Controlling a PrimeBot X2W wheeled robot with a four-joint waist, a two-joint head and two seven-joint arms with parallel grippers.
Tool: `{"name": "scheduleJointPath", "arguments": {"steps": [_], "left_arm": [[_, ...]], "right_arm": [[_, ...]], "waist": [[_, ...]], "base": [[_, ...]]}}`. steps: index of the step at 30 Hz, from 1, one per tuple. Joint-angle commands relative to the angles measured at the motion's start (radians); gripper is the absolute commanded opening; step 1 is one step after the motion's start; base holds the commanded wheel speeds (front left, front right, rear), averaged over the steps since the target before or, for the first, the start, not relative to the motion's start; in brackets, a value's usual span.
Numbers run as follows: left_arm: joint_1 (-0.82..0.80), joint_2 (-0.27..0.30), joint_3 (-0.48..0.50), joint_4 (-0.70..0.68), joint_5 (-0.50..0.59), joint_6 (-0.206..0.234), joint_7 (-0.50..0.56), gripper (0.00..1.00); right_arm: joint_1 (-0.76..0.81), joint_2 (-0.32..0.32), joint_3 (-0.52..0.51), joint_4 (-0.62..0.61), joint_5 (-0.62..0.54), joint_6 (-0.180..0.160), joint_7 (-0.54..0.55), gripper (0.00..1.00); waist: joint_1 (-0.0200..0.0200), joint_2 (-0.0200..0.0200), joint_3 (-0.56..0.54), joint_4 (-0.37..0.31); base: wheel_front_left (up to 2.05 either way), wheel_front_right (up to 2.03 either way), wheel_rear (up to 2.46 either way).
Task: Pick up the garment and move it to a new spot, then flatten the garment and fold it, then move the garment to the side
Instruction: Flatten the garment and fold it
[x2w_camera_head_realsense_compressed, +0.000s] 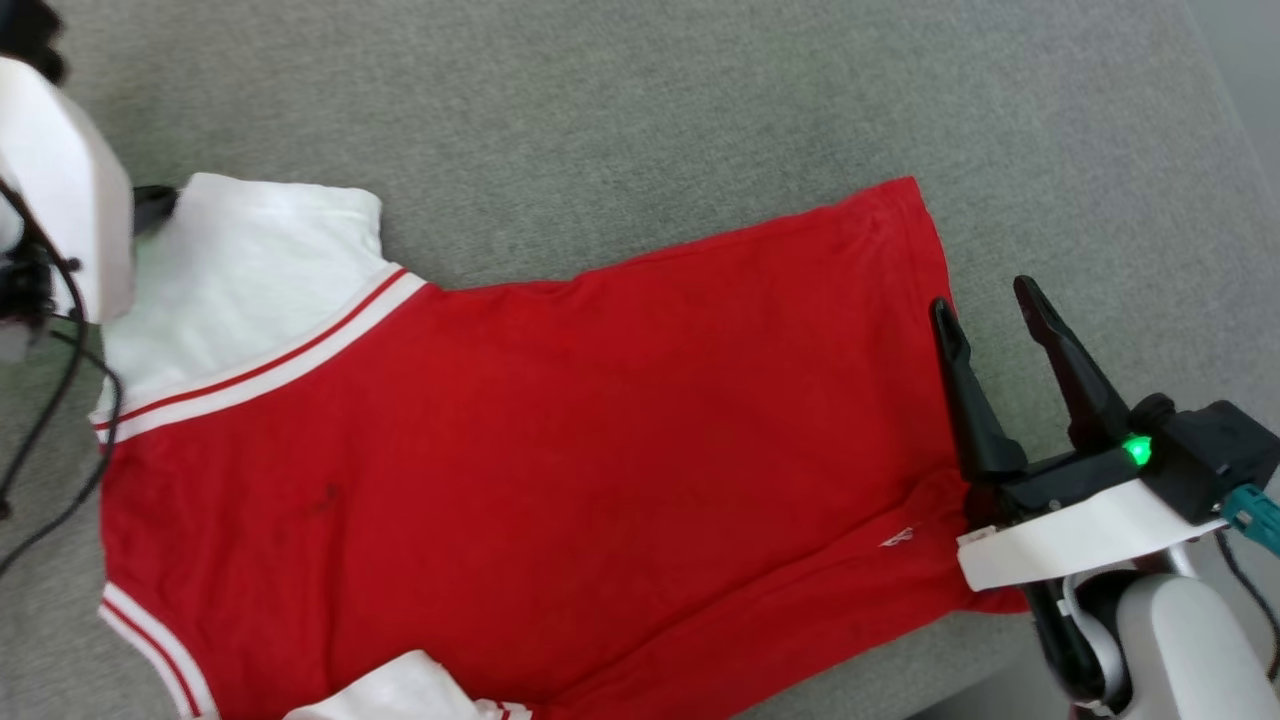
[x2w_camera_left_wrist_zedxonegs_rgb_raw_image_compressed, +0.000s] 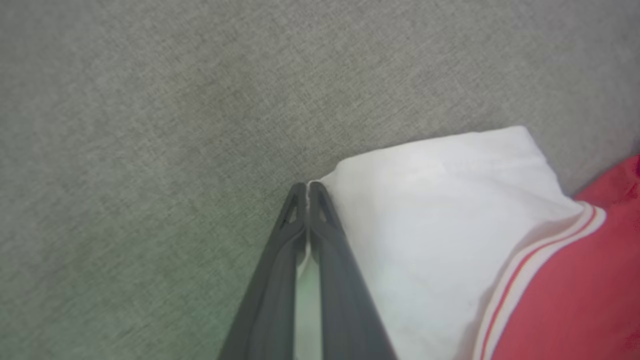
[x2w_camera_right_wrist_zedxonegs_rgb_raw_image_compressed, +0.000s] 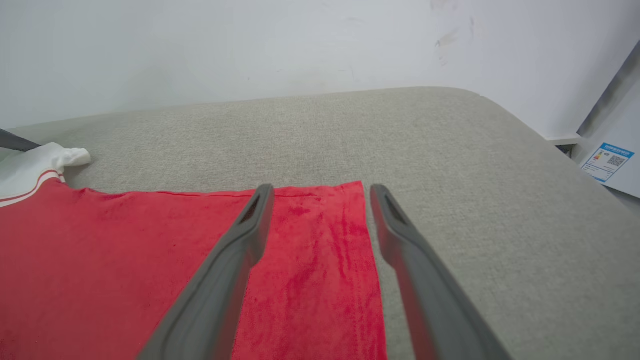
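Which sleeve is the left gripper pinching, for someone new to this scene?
On the grey cushion lies a spread red garment. At its left end, the farther white sleeve is the one, its outer corner nipped by the shut left gripper. The nearer sleeve lies folded over the red body, untouched.

Nothing legible. Small white mark (x2w_camera_head_realsense_compressed: 897, 538) near the hem of the red garment (x2w_camera_head_realsense_compressed: 560, 430), too small to make out. Blue-and-white sticker (x2w_camera_right_wrist_zedxonegs_rgb_raw_image_compressed: 608, 161) with a QR code on a pale panel (x2w_camera_right_wrist_zedxonegs_rgb_raw_image_compressed: 625, 117), print too small to read.
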Motion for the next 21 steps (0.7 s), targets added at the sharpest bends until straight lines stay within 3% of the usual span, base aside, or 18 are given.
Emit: {"name": "scheduleJointPath", "arguments": {"steps": [1, 4, 10, 14, 18, 21], "left_arm": [[0.009, -0.012, 0.007, -0.007, 0.0, -0.015, -0.038, 0.0], [0.007, -0.029, 0.008, -0.022, 0.013, -0.026, -0.098, 0.0], [0.018, -0.074, 0.007, -0.103, 0.018, -0.049, -0.243, 0.0], [0.033, -0.07, -0.023, -0.189, 0.041, -0.055, -0.291, 0.0], [0.053, -0.045, -0.068, -0.299, 0.066, -0.056, -0.306, 0.0], [0.069, -0.028, -0.088, -0.382, 0.08, -0.056, -0.315, 0.0]], "right_arm": [[-0.014, -0.019, -0.006, -0.006, -0.009, 0.0, 0.011, 1.0], [-0.02, -0.045, -0.014, -0.014, -0.013, 0.0, 0.032, 1.0], [-0.047, -0.159, -0.023, -0.046, -0.014, 0.0, 0.165, 1.0], [-0.081, -0.249, -0.004, -0.057, 0.014, 0.0, 0.342, 1.0], [-0.141, -0.383, 0.056, -0.052, 0.058, -0.001, 0.555, 1.0], [-0.191, -0.438, 0.074, -0.026, 0.106, 0.0, 0.707, 1.0]], "waist": [[-0.0001, -0.0001, -0.027, 0.028], [-0.0001, -0.0001, -0.047, 0.049], [-0.0001, -0.0001, -0.105, 0.125], [-0.0001, -0.0001, -0.128, 0.172], [-0.0001, -0.0001, -0.131, 0.213], [-0.0001, -0.0001, -0.124, 0.242]], "base": [[0.0, 0.0, 0.0], [0.0, 0.0, 0.0], [0.0, 0.0, 0.0], [0.0, 0.0, 0.0], [0.0, 0.0, 0.0], [0.0, 0.0, 0.0]]}}
